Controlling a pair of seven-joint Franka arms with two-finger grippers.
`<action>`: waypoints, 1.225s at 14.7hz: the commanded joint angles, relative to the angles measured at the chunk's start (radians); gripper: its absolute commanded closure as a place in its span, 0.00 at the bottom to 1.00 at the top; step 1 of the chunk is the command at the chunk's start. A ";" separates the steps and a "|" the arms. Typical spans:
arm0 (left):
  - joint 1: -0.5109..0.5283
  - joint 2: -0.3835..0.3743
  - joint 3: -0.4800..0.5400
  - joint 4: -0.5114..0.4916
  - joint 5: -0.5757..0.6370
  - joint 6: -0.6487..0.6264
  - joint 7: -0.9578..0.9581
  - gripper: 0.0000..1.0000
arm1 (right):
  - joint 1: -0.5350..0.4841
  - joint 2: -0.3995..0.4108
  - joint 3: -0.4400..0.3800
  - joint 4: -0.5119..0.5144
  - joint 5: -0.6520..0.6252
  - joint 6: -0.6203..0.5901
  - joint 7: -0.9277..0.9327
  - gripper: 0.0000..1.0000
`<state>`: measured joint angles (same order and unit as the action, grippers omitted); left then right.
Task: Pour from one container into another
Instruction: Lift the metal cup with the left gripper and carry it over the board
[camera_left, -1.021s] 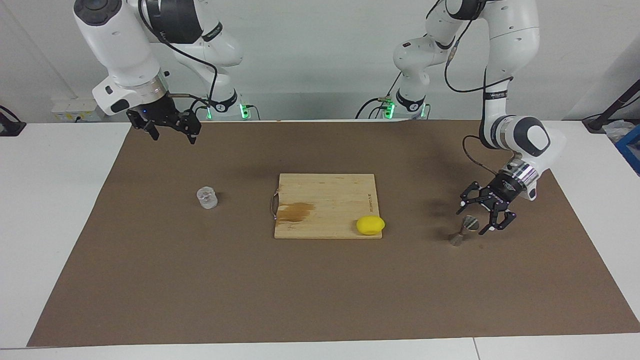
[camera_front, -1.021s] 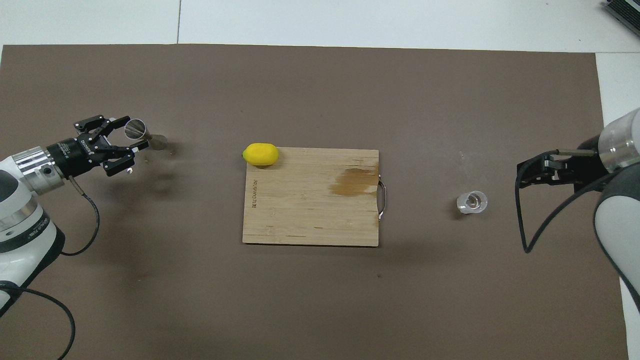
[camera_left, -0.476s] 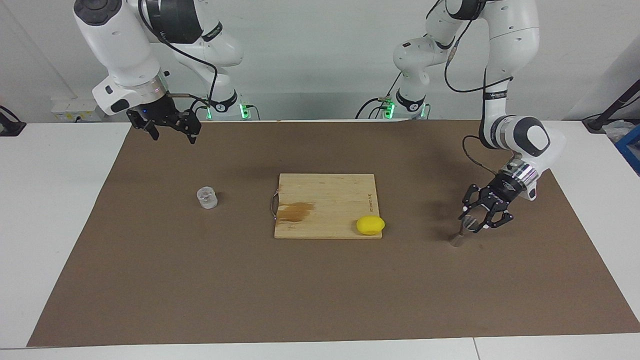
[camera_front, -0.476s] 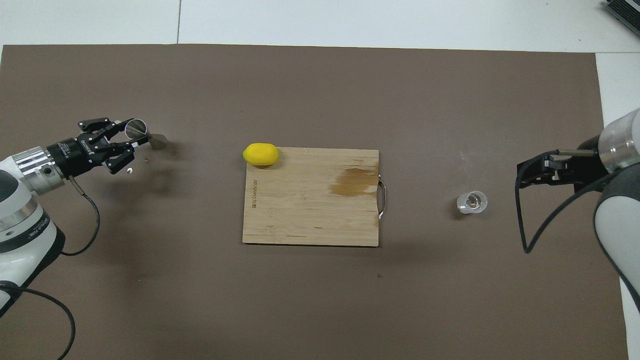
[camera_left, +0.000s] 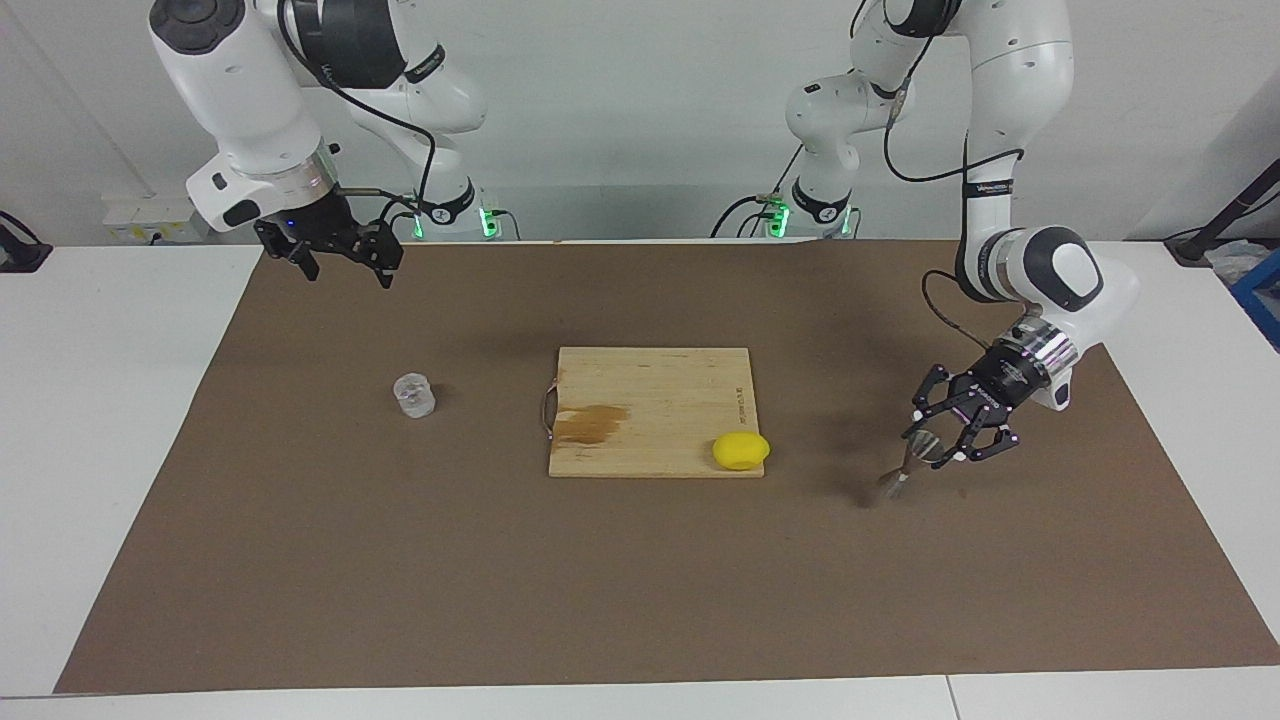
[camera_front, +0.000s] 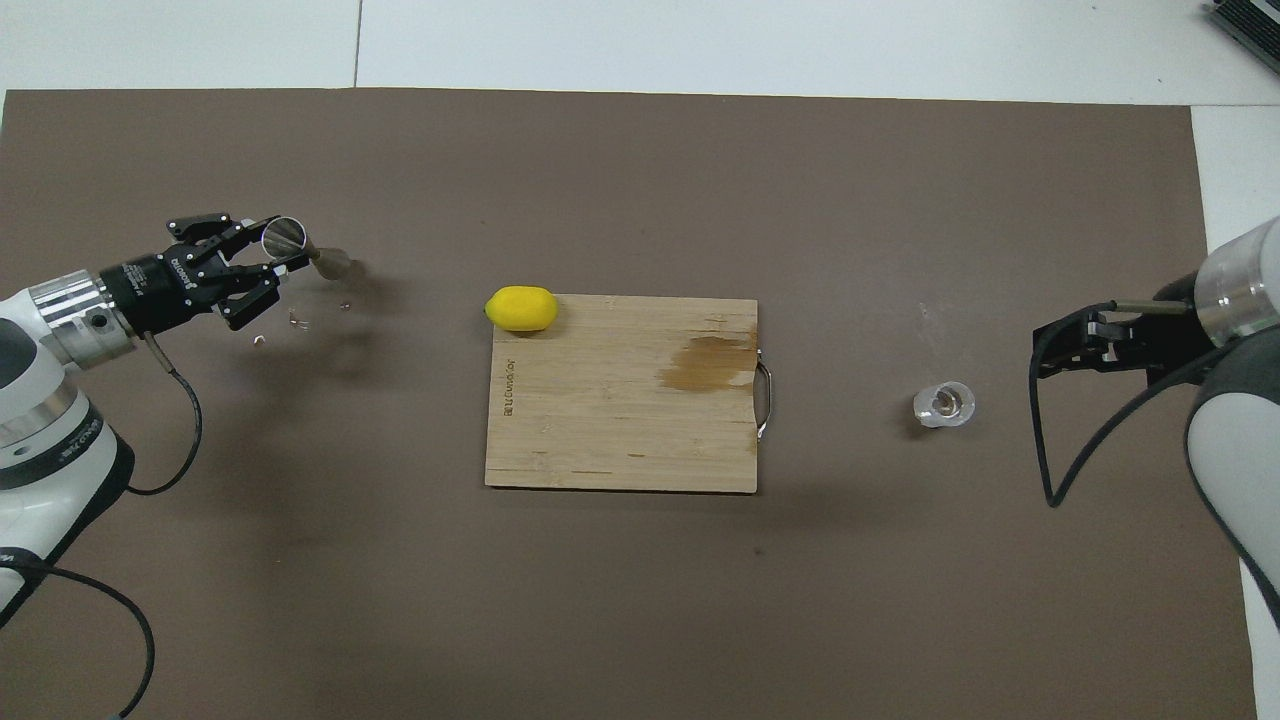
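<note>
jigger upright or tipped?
Upright: the jigger is held in the left pincer, base down.

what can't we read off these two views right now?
- Glass tumbler contents: too small in both views to tell what is inside.
- Jigger: upright in the left gripper; whether its foot touches the mat is too small to judge.
- Cutting board printed text: too small.

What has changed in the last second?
The left gripper closed on the jigger and lifted it. The right gripper, tumbler and lemon stayed as they were.
</note>
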<state>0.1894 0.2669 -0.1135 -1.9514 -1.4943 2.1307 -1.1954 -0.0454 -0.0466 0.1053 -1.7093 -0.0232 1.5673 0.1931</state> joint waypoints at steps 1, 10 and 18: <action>-0.079 -0.070 -0.011 -0.014 -0.021 0.048 -0.143 1.00 | -0.005 -0.027 0.005 -0.029 0.002 0.005 -0.006 0.00; -0.560 -0.091 -0.011 -0.021 -0.259 0.384 -0.147 1.00 | -0.002 -0.027 0.005 -0.027 0.002 0.007 0.009 0.00; -0.788 -0.045 -0.009 -0.029 -0.293 0.580 -0.144 1.00 | -0.002 -0.027 0.005 -0.029 0.003 0.023 0.018 0.00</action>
<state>-0.5745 0.2097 -0.1413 -1.9744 -1.7607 2.6911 -1.3366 -0.0447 -0.0498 0.1068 -1.7098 -0.0231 1.5687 0.1936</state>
